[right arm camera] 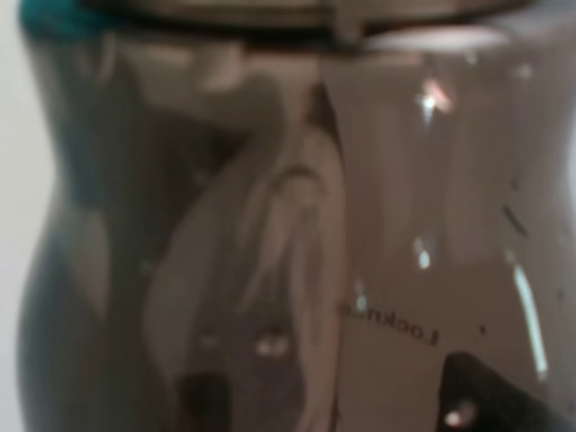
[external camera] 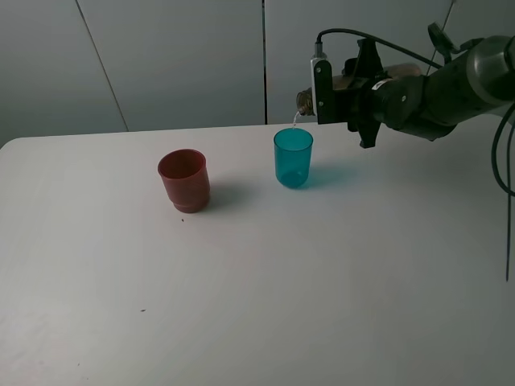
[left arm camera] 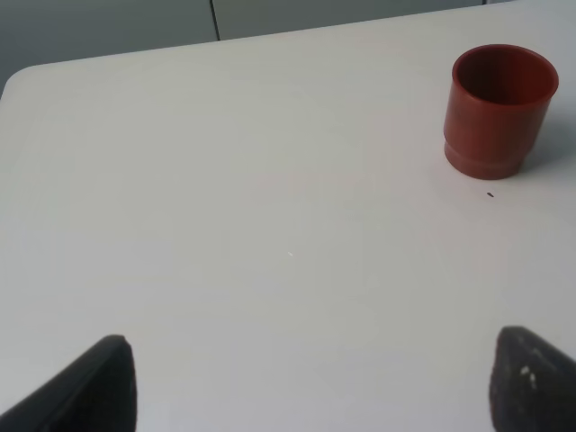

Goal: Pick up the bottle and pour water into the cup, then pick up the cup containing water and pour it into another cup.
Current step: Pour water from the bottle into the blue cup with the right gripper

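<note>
In the exterior high view my right gripper [external camera: 342, 95] is shut on the smoky grey-brown bottle, tipped on its side, with its neck [external camera: 304, 100] showing on one side of the gripper and its base on the other. A thin stream of water falls from the neck into the teal cup [external camera: 293, 157], which stands upright just below. The bottle body [right arm camera: 288, 234] fills the right wrist view, with a teal patch [right arm camera: 49, 18] at its corner. The red-brown cup [external camera: 184, 180] stands upright to the left of the teal cup; it also shows in the left wrist view [left arm camera: 500, 108]. My left gripper [left arm camera: 306, 382] is open and empty over bare table.
The white table [external camera: 241, 305] has a few dark specks [external camera: 182, 220] near the red-brown cup. The grey wall panels [external camera: 185, 56] rise behind the table's far edge. A black cable [external camera: 507, 161] hangs at the right edge.
</note>
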